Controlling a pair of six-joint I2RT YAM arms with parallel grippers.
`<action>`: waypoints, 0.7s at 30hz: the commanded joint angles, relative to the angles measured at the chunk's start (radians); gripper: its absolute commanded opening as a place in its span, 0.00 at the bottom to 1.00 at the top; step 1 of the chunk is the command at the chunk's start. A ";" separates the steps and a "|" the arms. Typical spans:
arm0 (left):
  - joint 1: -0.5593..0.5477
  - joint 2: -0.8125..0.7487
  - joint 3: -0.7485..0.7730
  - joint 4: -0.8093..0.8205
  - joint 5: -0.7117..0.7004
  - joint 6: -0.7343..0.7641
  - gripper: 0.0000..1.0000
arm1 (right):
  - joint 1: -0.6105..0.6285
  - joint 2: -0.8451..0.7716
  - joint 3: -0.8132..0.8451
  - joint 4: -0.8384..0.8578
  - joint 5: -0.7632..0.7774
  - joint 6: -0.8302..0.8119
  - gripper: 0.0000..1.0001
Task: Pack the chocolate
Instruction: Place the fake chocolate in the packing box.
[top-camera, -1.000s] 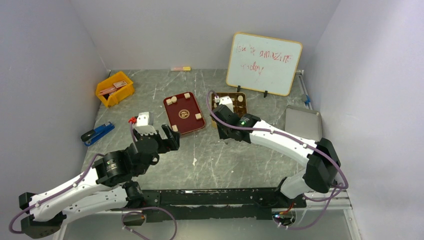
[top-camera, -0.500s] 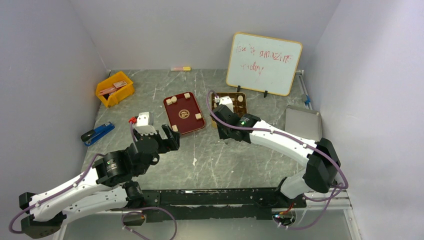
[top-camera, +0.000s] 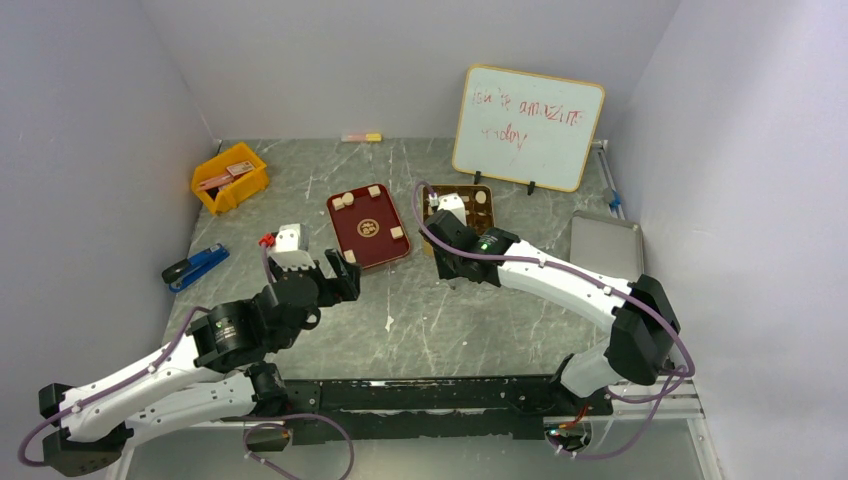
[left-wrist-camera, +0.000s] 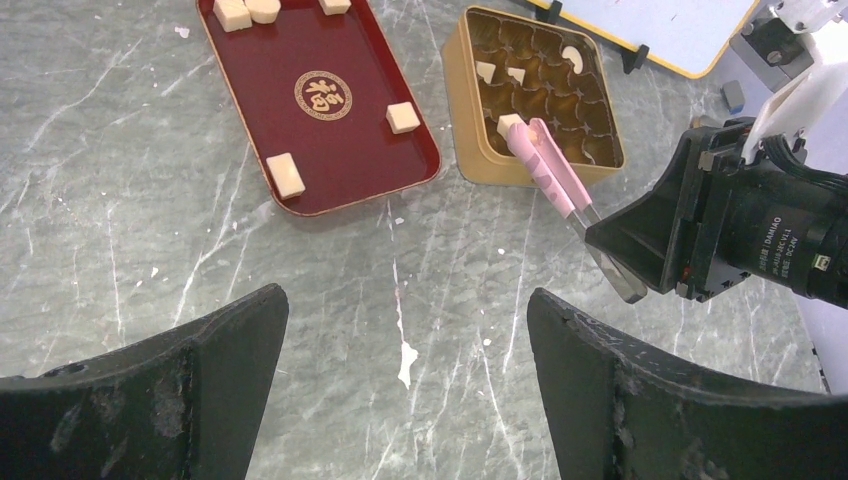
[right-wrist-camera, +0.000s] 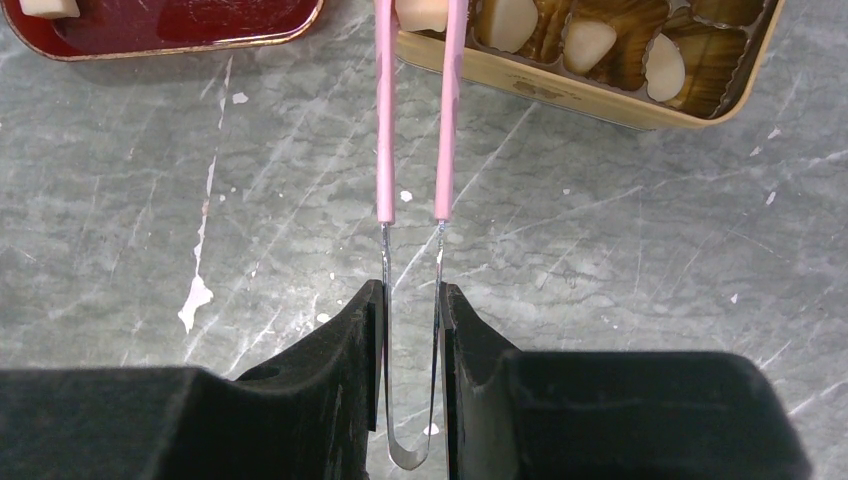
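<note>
Shift since earlier: next to none; both arms keep their earlier poses.
Top view, room: grey marbled table (top-camera: 480, 310), pale walls (top-camera: 100, 120), whiteboard (top-camera: 528, 127) at the back, yellow bin (top-camera: 230, 178) far left.
Top view, right gripper (top-camera: 447, 212): over the gold tin (top-camera: 480, 205).
Left wrist view, left gripper (left-wrist-camera: 405, 300): jaws spread wide, empty, above bare table.
Left wrist view, chocolate (left-wrist-camera: 285, 175): pale tan cubes, five on the red tray (left-wrist-camera: 340, 150), a few in the tin's cells.
Right wrist view: right gripper clenched on tweezers (right-wrist-camera: 385, 130); their pink tips pinch one piece at the tin's near edge.
</note>
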 joint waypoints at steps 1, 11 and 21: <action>-0.005 0.000 0.005 0.020 0.001 -0.007 0.94 | 0.004 0.003 -0.001 0.036 0.019 0.012 0.13; -0.005 -0.006 0.001 0.018 -0.003 -0.010 0.94 | 0.004 0.008 -0.004 0.039 0.016 0.015 0.14; -0.005 -0.006 -0.001 0.016 -0.002 -0.015 0.94 | 0.004 0.007 -0.009 0.043 0.017 0.016 0.16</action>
